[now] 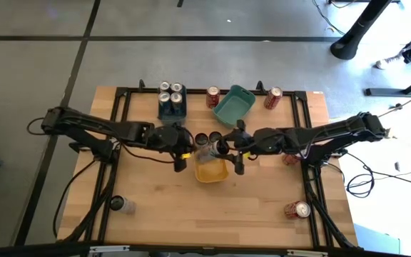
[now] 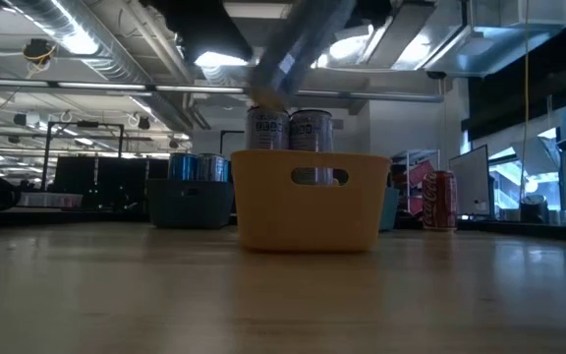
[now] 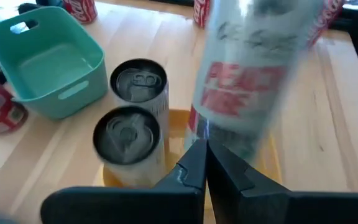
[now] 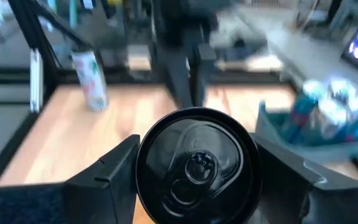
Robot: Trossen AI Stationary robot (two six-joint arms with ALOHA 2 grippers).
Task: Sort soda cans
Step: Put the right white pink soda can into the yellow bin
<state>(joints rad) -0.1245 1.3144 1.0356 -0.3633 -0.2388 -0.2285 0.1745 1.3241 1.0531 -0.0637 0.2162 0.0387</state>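
A silver can (image 4: 196, 167) is clamped in the right gripper (image 1: 228, 148) over the yellow bin (image 1: 211, 170) and should be lowered upright beside the two cans (image 3: 132, 124) inside, left gripper (image 1: 185, 151) kept shut and clear.

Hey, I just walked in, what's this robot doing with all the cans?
It is sorting soda cans into bins. The right hand grips a silver can over the yellow bin, where two silver cans already stand. The left hand is shut and empty beside them. Red cans remain scattered on the table, and the teal bin is empty.
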